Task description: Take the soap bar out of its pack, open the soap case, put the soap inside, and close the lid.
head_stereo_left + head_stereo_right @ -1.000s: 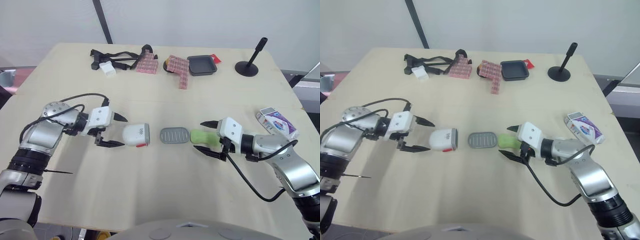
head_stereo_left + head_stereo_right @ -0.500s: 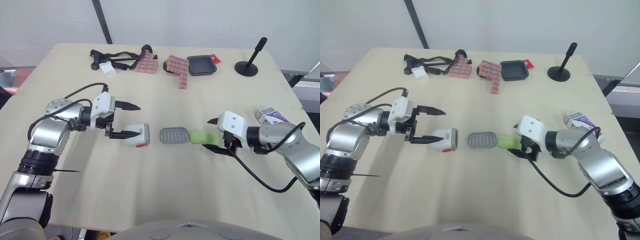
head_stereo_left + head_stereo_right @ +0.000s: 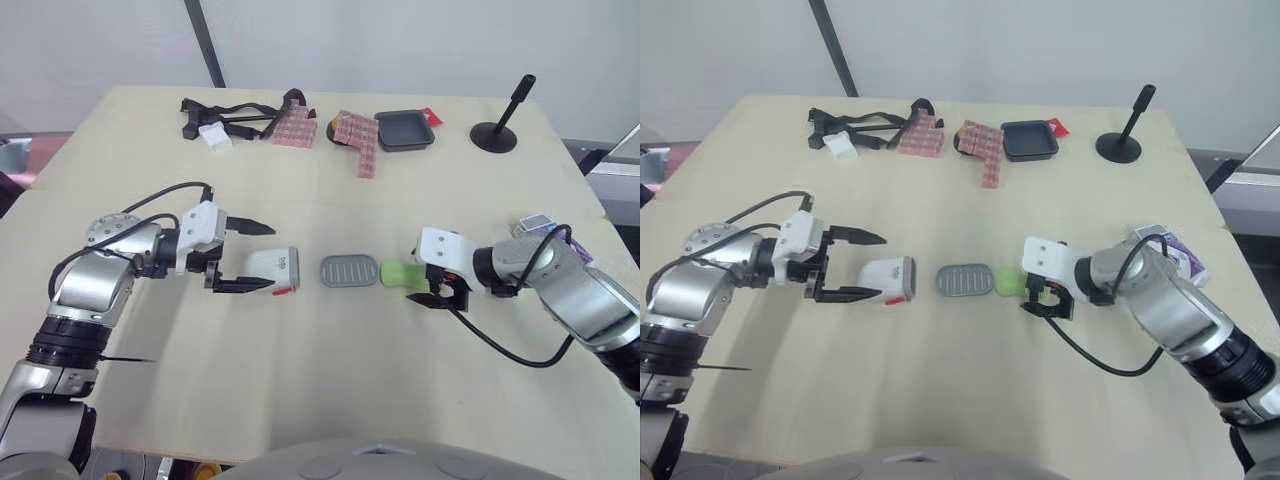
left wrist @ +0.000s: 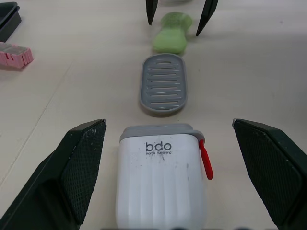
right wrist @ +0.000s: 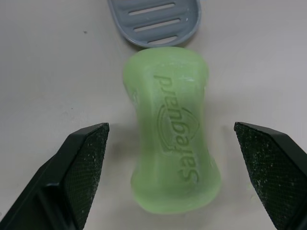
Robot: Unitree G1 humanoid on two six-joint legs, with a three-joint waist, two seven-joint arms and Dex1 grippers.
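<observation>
Left gripper [image 3: 266, 258]: fingers apart, flanking white soap case [image 4: 163, 182]
Right gripper [image 5: 170, 128]: fingers apart, straddling green soap [image 3: 402, 272]
Grey tray [image 3: 349, 271]: between case and soap

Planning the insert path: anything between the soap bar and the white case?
Yes. The grey slatted tray lies flat directly between the soap bar and the white case, close to the soap's end. Nothing sits between the open fingers of the right gripper and the soap.

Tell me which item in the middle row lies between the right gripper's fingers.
The green soap bar; the left gripper brackets the white case, and the grey tray lies free.
</observation>
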